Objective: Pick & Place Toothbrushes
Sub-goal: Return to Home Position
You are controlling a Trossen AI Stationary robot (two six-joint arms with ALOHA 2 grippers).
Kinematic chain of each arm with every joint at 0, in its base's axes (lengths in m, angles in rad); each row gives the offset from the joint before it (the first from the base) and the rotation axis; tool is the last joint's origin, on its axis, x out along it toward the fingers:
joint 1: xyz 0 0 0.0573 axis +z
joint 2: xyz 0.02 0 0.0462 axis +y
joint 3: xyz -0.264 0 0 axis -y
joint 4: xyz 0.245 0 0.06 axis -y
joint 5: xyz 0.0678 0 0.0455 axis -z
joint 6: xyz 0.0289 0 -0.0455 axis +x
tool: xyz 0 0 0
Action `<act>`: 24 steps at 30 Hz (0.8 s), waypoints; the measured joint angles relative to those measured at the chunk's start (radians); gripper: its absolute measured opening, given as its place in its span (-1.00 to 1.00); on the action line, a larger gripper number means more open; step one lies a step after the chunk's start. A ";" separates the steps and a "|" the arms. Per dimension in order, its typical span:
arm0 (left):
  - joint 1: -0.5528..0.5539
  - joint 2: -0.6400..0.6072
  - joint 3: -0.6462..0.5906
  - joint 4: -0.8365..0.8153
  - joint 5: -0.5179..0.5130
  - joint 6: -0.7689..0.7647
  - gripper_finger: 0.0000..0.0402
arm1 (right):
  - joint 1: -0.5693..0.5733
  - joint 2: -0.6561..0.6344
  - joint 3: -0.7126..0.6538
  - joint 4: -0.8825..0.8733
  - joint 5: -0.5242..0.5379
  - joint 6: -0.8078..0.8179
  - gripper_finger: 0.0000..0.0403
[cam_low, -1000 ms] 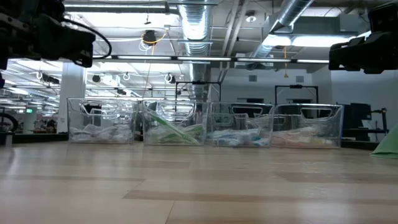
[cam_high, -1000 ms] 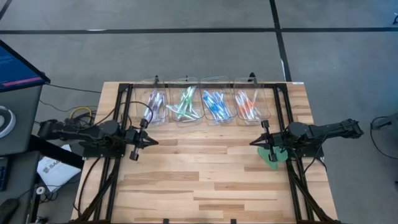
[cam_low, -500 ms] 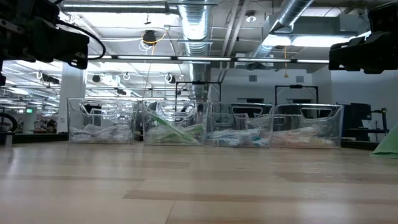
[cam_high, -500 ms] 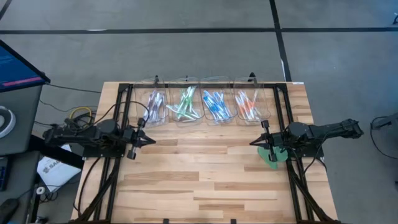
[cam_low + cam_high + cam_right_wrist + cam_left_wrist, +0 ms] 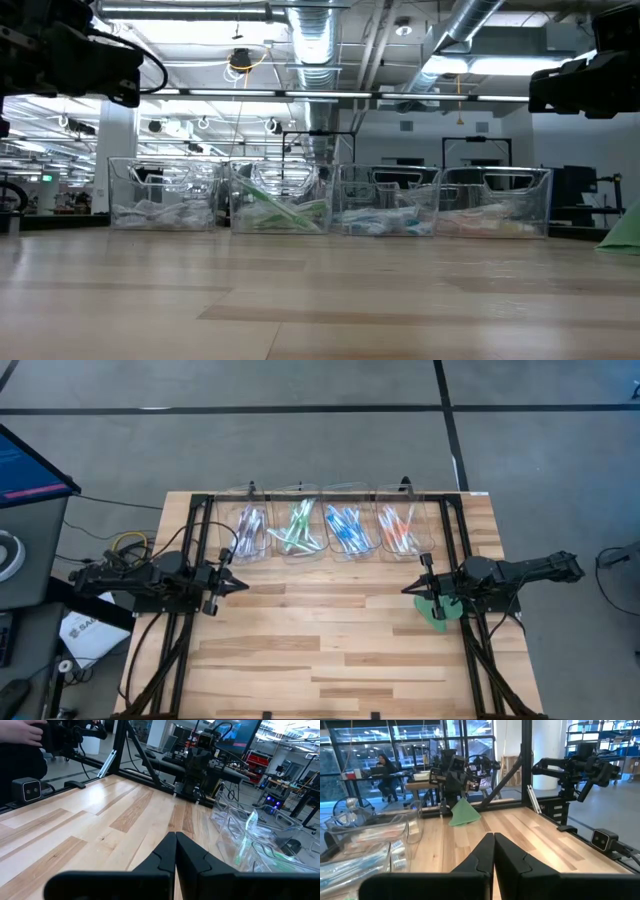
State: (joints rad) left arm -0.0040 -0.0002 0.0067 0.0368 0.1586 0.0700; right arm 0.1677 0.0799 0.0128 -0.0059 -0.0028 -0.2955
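Toothbrushes lie sorted in a row of clear bins at the table's far edge: purple (image 5: 247,525), green (image 5: 297,525), blue (image 5: 345,528) and orange (image 5: 398,530). In the low view the bins (image 5: 330,200) stand side by side across the table. My left gripper (image 5: 243,586) hovers level at the table's left side, shut, with nothing in it and pointing toward the middle (image 5: 493,837). My right gripper (image 5: 405,591) hovers level at the right side, shut on nothing (image 5: 175,836). Both stand well short of the bins.
A crumpled green cloth (image 5: 437,615) lies on the table under the right arm. Black frame rails (image 5: 195,550) run along both sides of the table. Bare wooden tabletop (image 5: 320,640) spreads between the grippers and toward the near edge. A person's hand (image 5: 25,732) shows beyond the table.
My left arm has drawn back a little toward the table's left edge, its gripper staying shut and level.
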 joint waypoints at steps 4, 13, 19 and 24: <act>0.000 0.000 0.000 0.000 -0.001 0.000 -0.99 | 0.000 0.000 0.000 0.000 0.000 0.000 -1.00; 0.000 0.000 0.000 -0.001 -0.001 -0.023 -0.99 | 0.000 0.000 0.000 0.000 0.000 0.000 -1.00; 0.036 0.000 0.000 -0.002 0.000 -0.132 -0.99 | 0.000 0.000 0.000 0.000 0.000 0.000 -1.00; 0.058 0.000 0.000 -0.001 0.004 -0.189 -0.99 | 0.000 0.000 0.000 0.000 0.000 0.000 -1.00</act>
State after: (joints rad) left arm 0.0542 -0.0002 0.0067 0.0355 0.1624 -0.1190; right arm 0.1680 0.0799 0.0128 -0.0059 -0.0025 -0.2958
